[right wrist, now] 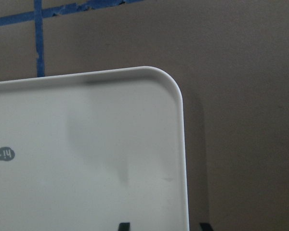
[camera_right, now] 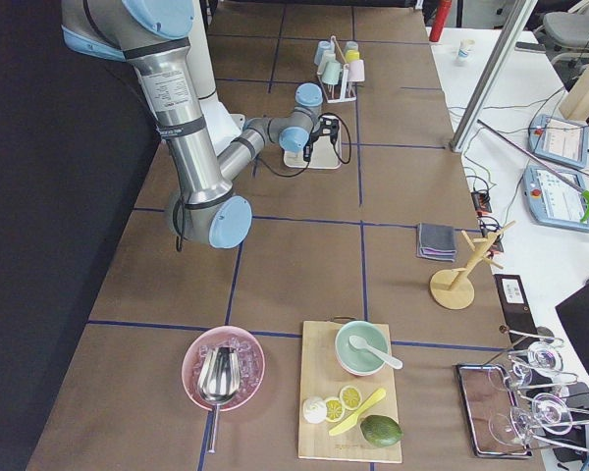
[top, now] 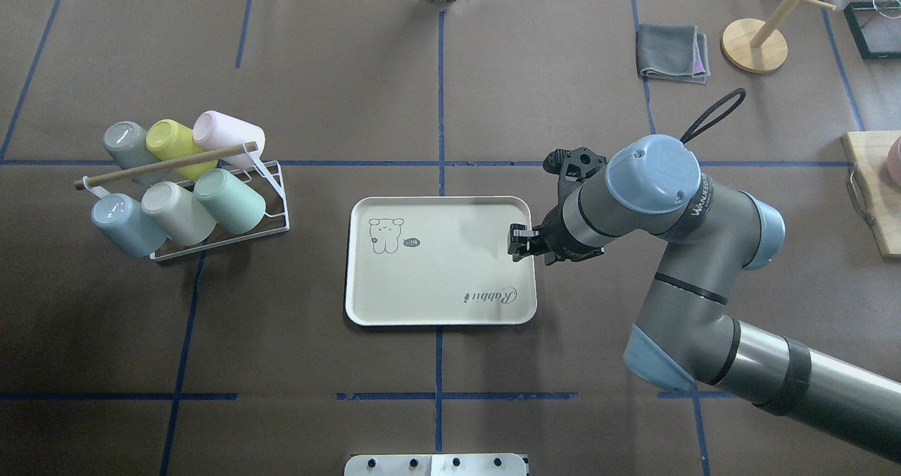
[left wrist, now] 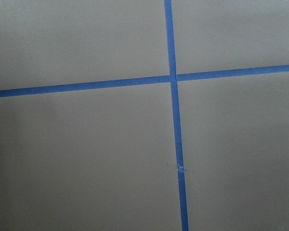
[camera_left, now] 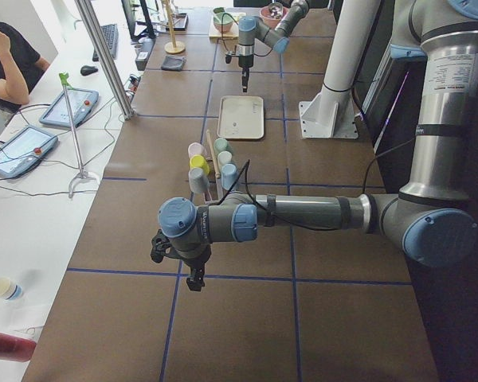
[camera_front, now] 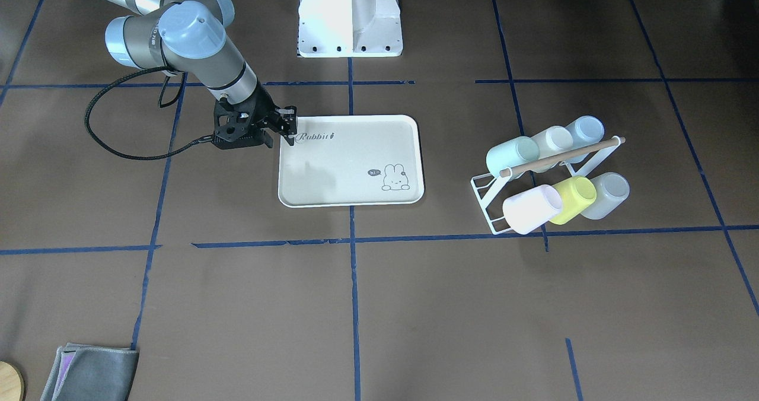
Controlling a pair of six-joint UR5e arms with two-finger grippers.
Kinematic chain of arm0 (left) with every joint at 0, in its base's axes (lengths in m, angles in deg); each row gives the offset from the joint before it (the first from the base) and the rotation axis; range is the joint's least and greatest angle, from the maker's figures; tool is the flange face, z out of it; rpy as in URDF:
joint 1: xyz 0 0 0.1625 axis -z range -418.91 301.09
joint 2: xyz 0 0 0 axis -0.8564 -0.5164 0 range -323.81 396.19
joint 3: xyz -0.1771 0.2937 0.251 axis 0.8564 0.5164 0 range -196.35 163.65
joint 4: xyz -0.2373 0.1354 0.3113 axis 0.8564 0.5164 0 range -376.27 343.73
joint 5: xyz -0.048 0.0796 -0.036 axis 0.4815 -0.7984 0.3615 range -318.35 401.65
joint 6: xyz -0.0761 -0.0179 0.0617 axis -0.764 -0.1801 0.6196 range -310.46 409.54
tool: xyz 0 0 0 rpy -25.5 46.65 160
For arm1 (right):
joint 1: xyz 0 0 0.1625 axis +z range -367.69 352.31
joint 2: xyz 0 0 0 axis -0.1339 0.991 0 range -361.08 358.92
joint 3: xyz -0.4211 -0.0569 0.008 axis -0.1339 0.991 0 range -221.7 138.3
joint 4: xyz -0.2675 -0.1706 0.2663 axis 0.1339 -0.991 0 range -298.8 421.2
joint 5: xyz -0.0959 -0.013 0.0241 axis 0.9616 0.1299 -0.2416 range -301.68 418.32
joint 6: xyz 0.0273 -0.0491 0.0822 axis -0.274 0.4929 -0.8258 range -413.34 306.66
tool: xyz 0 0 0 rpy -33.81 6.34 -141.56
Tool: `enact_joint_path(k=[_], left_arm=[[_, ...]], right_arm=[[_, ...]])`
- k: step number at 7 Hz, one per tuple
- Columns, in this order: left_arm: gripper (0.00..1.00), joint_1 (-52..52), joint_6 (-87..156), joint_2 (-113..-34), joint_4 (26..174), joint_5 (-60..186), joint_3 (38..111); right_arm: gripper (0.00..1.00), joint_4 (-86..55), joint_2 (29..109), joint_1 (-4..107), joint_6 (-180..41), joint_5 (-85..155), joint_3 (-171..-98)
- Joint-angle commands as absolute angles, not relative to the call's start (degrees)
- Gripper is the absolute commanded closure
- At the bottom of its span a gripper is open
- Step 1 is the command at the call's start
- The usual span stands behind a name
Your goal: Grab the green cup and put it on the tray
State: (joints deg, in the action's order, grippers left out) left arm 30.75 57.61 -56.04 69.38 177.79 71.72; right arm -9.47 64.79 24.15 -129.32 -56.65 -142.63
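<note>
overhead exterior view: the green cup [top: 229, 201] lies tilted on the rack [top: 165, 165] among other cups, well apart from the tray [top: 450, 272]. the right gripper [top: 519, 242] is at the tray's rim, fingers apart, empty. the left gripper [camera_left: 195, 278] is over bare counter [top: 281, 363]; i cannot tell its fingers' state.

Pictured: one wire rack [top: 141, 170], holding six cups: one green cup [top: 229, 200], one yellow-green cup [top: 170, 139], one pink cup [top: 227, 132], one cream cup [top: 172, 213], one pale blue cup [top: 117, 224], one grey cup [top: 124, 142]. One tray [top: 436, 279], bearing one bunny drawing [top: 386, 235]. One folded grey cloth [top: 669, 53] and one wooden stand [top: 753, 39]. Two robot arms, one left arm [camera_left: 303, 213] and one right arm [top: 654, 180].
</note>
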Motion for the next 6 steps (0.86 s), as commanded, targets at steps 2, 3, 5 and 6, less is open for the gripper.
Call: enact_joint_path(k=[2,3,5,6], left_arm=[[0.0,30.74,57.45,-59.15,69.16,177.7,72.16],[0.0,30.74,57.71,-61.35,68.47,177.36,72.33],[0.0,30.56,57.8,-61.63,68.37,177.26,78.28],[0.0,30.56,57.89,-61.54,68.2,177.26,81.27]], right_arm=[[0.0,-10.33,63.87,26.75,-131.3,-56.81,-144.25],[0.0,-11.12,63.87,28.33,-131.39,-57.51,-144.61],[0.0,-18.83,63.96,30.7,-130.52,-57.96,-147.86],[0.0,-18.86,64.05,31.41,-130.43,-57.96,-147.87]])
